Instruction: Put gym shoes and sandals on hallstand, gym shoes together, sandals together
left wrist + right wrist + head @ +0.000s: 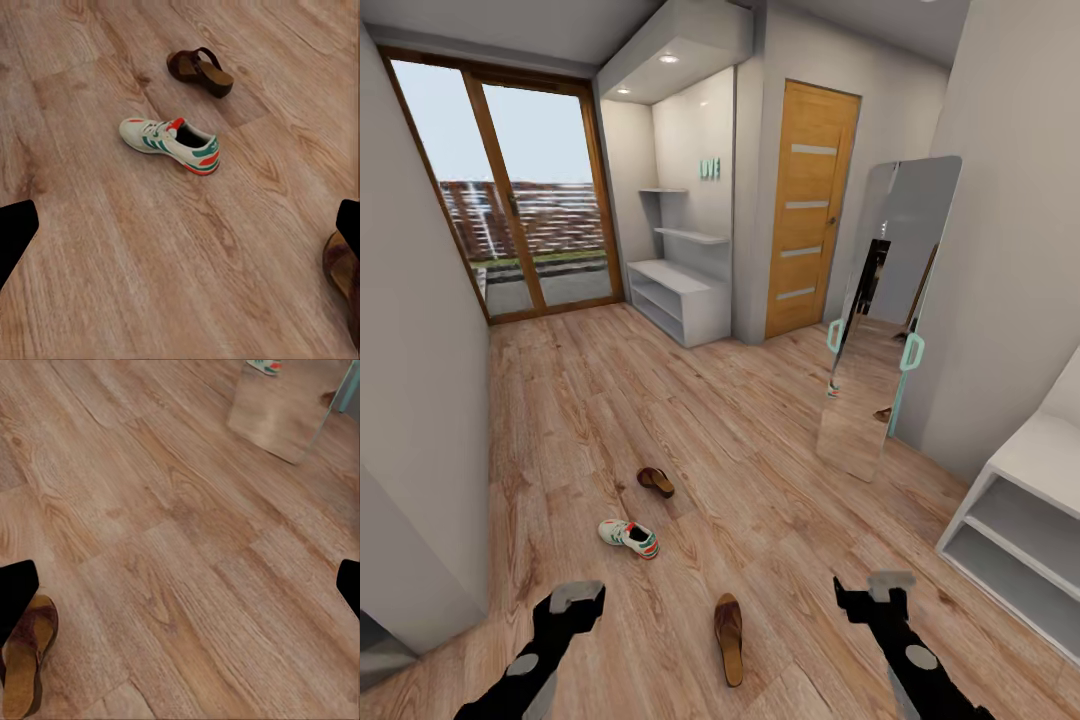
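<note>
Below my spread fingertips: wood-plank floor, one brown sandal lying by one fingertip, mirror's lower edge farther off.

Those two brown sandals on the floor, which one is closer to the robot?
The sandal lying lengthwise between the two grippers. The other sandal sits farther off, beyond the white gym shoe.

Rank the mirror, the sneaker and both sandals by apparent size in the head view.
1. Mirror, by far.
2. Near sandal, though nearness to the camera inflates it.
3. Sneaker.
4. Far sandal, likely the near one's equal, only farther off.
</note>
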